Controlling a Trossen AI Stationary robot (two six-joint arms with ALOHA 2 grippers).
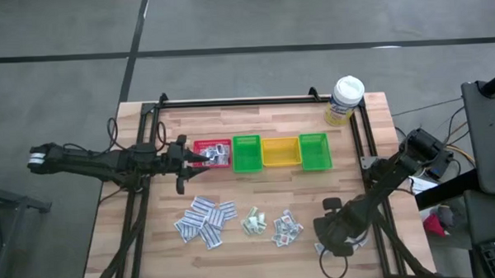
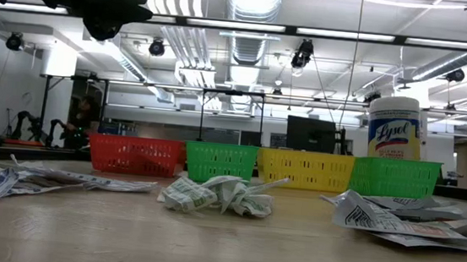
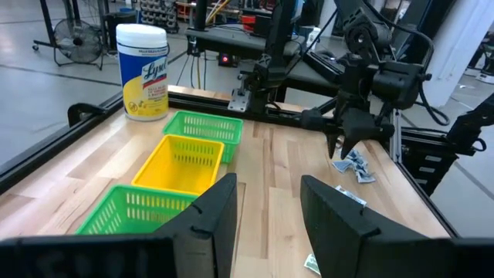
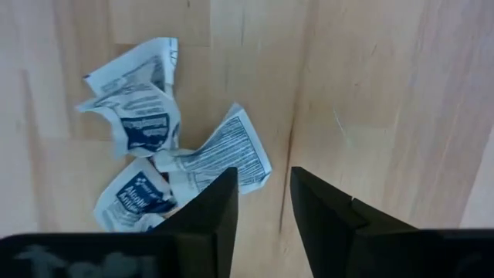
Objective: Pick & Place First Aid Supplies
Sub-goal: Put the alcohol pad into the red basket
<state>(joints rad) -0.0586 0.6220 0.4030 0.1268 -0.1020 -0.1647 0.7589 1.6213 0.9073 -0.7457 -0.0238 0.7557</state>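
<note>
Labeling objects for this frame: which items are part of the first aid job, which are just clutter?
Job:
- packets, three loose piles on the table's front half
- right gripper, open, above packets near the front right corner
- left gripper, open, over the red bin, which holds some packets

Lying about:
- wipes bottle, back right corner
- green bins, yellow bin: empty

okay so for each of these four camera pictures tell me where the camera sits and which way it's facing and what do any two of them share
High view: overhead, straight down on the wooden table; both dark arms show, left gripper by the red plastic bin, right gripper at the front right.
Low view: at tabletop height, level across crumpled white paper packets toward the bins.
Left wrist view: past its open fingers toward the yellow plastic bin and the right arm.
Right wrist view: down past parted fingers at blue-printed packets.
Shared: high, low and left wrist views show the white-capped wipes bottle.
</note>
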